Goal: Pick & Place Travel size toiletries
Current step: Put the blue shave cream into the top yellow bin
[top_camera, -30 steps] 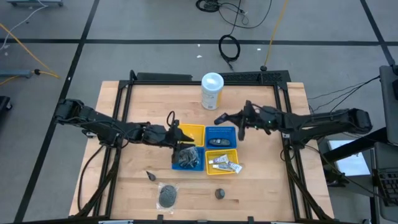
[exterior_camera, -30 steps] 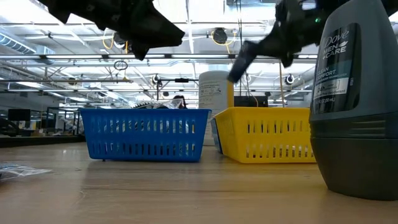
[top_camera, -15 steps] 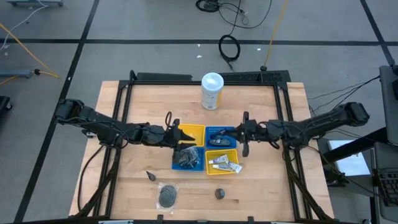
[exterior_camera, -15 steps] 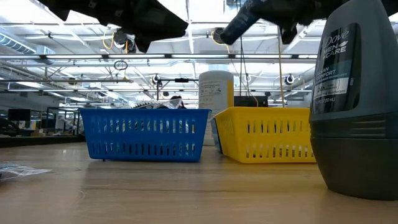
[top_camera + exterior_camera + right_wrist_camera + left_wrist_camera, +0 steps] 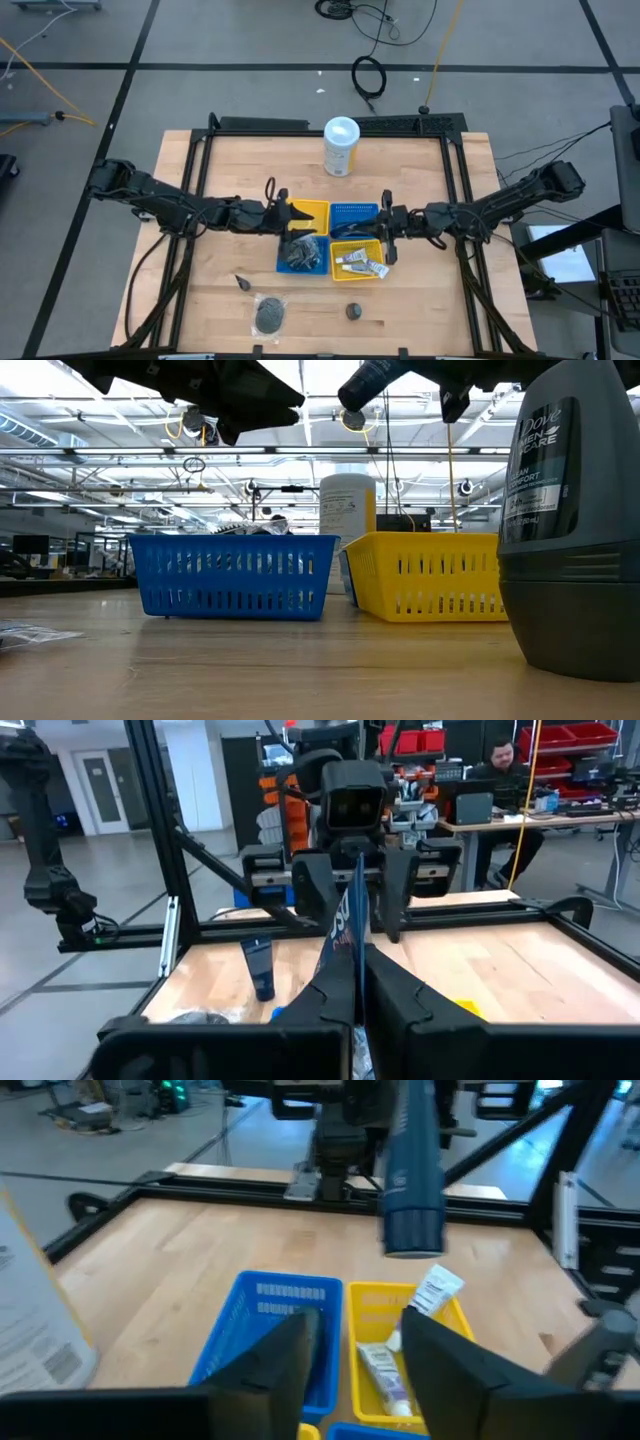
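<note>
Four small trays stand together mid-table: a yellow one (image 5: 312, 211), a blue one (image 5: 356, 212), a blue one with dark mesh puffs (image 5: 300, 254), and a yellow one (image 5: 372, 246) holding white tubes (image 5: 385, 1375). My right gripper (image 5: 386, 232) hovers at the right side of the trays, shut on a dark blue tube (image 5: 410, 1180). My left gripper (image 5: 355, 1350) is open over the trays' left side (image 5: 287, 215), with nothing between its fingers. My right gripper pinches the dark blue tube's thin flat end between its two fingers. The fingers lie about level and come from the table's right. The tube sticks out about level from them, its wide cap end (image 5: 412, 1240) to the left, clear above the trays.
A tall white canister (image 5: 341, 146) stands at the far middle. Near the front edge lie a grey mesh puff (image 5: 269, 316), a dark deodorant (image 5: 352, 311) and a small dark piece (image 5: 243, 282). A black frame (image 5: 335, 124) rims the table's far edge. A person sits at a desk (image 5: 505, 765) beyond it.
My right gripper has carried the dark blue tube toward the table's near edge and slightly left. It went from the blue tray's far right corner to its near right corner. The tube is still held clear.
</note>
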{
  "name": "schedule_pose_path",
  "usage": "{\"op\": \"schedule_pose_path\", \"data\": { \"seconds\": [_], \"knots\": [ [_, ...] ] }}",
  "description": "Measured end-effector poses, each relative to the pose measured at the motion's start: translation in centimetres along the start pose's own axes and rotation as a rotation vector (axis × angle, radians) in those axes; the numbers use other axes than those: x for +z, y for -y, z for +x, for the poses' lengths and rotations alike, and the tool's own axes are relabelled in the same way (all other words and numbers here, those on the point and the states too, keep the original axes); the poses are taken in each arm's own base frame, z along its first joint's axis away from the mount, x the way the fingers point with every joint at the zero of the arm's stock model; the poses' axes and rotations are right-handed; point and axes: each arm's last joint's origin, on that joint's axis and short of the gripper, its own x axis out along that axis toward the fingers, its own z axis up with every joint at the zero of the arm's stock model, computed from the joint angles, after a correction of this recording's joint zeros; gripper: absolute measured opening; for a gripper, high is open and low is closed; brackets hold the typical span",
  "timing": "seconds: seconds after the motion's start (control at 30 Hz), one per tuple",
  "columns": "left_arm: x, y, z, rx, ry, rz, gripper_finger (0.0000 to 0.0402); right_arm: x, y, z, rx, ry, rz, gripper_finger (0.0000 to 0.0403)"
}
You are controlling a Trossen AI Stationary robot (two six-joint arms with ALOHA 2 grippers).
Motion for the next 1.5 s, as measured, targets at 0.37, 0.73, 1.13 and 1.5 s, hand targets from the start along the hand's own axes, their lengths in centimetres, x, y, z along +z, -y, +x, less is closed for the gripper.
{"op": "schedule_pose_path", "data": {
  "seconds": [0.37, 0.73, 1.13, 1.5],
  "knots": [
    [0.5, -0.1, 0.1, 0.029, 0.056, -0.007, 0.0242, 0.2, -0.2, 0.0, 0.013, 0.022, -0.003, 0.0000],
    [-0.8, 0.6, 2.7, -0.072, 0.151, -0.031, 0.0244, 0.2, -0.2, 0.0, 0.011, 0.022, -0.017, 0.0000],
    [-1.3, 0.6, 5.8, -0.137, 0.217, -0.088, 0.0244, 0.1, -0.2, 0.0, 0.008, 0.015, -0.020, 0.0000],
    [-0.9, 1.0, 7.9, -0.165, 0.104, -0.049, 0.0239, 0.0, -0.2, 0.0, 0.007, -0.001, -0.024, 0.0000]
  ]
}}
